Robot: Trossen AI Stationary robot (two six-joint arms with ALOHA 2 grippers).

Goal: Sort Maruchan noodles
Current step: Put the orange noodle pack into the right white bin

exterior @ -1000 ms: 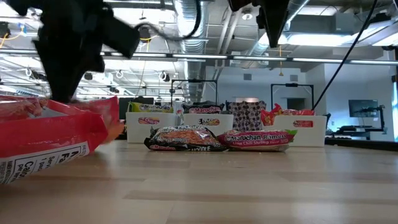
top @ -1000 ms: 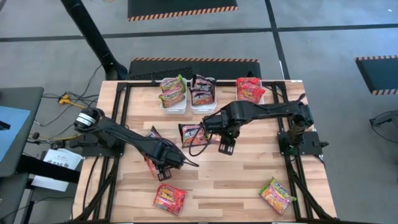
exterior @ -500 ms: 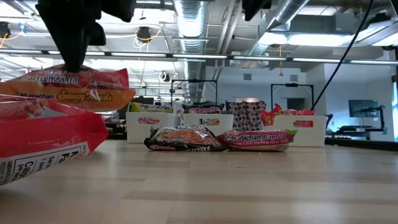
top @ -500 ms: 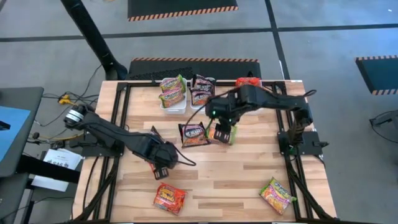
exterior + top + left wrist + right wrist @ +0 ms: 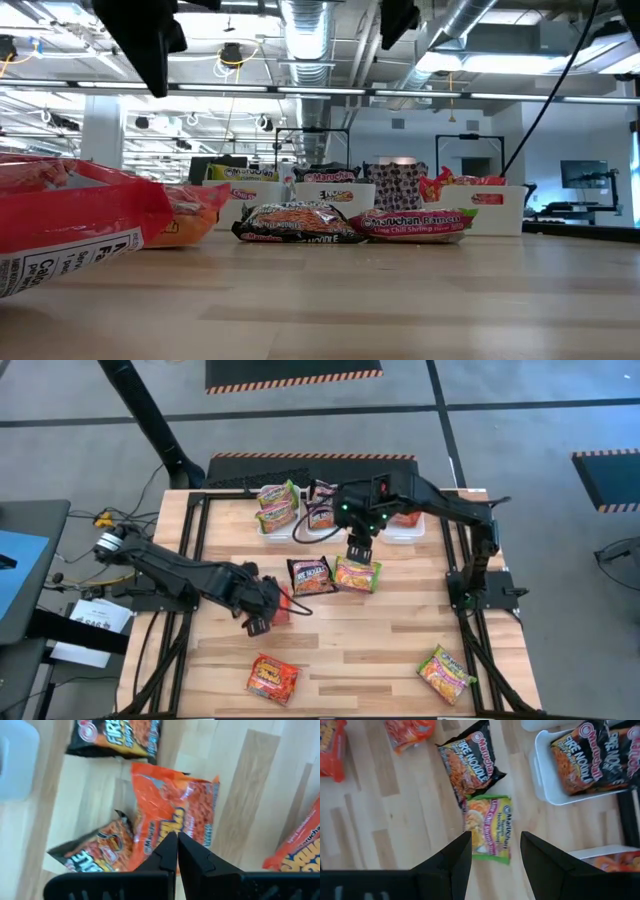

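At the near side of the worktop [image 5: 400, 630], the left pincer [image 5: 176, 837] no longer carries the red packet [image 5: 175, 815] that hung from it half a second ago. That packet is now down at worktop level, partly over a dark packet [image 5: 95, 855], so the lift looks lost and needs a fresh grasp. The left pincer is clenched, its fingers almost touching, apparently on nothing, with the arm's end well above the packet in the low view. Farther off, toward 12 o'clock, the right pincer [image 5: 495, 835] has let go of the green-yellow packet [image 5: 487, 827] it was moving. That packet now lies flat at 3 o'clock of a black packet [image 5: 470, 767], their edges touching, short of the white tray [image 5: 281, 534] of green ones. The right pincer hovers released, fingers about half open, touching nothing.
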